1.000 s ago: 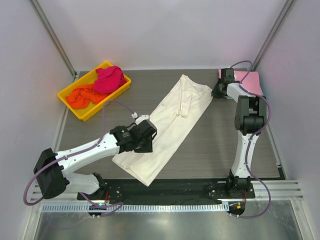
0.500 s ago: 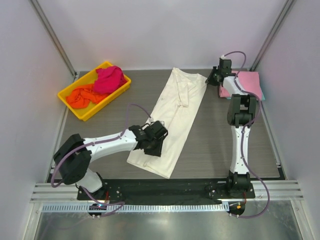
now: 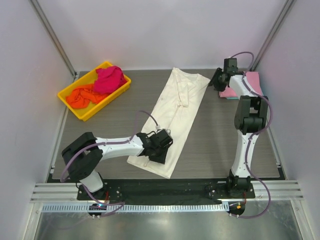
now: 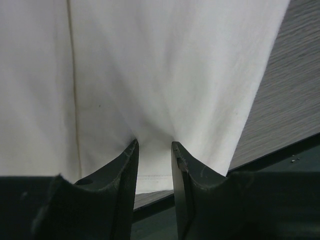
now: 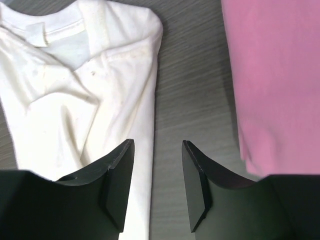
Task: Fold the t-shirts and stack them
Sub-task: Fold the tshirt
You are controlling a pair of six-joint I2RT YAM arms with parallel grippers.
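Cream shirt (image 3: 172,117) lies as a long strip down the middle of a grey wood-grain counter (image 3: 215,135), closed in by pale lilac walls (image 3: 165,30).
From above, its collar is at the far edge and its hem at the near edge. A yellow tray (image 3: 82,116) at far left holds a magenta shirt (image 3: 110,80) and an orange shirt (image 3: 82,96). Only the left wrist view shows the hem lying flat beyond the left hand's (image 4: 154,145) fingers, which are parted over the shirt. Only the right wrist view shows the collar label, and the right hand (image 5: 158,145) released, with its fingers apart over bare counter between the cream shirt and a folded pink shirt (image 5: 275,75).
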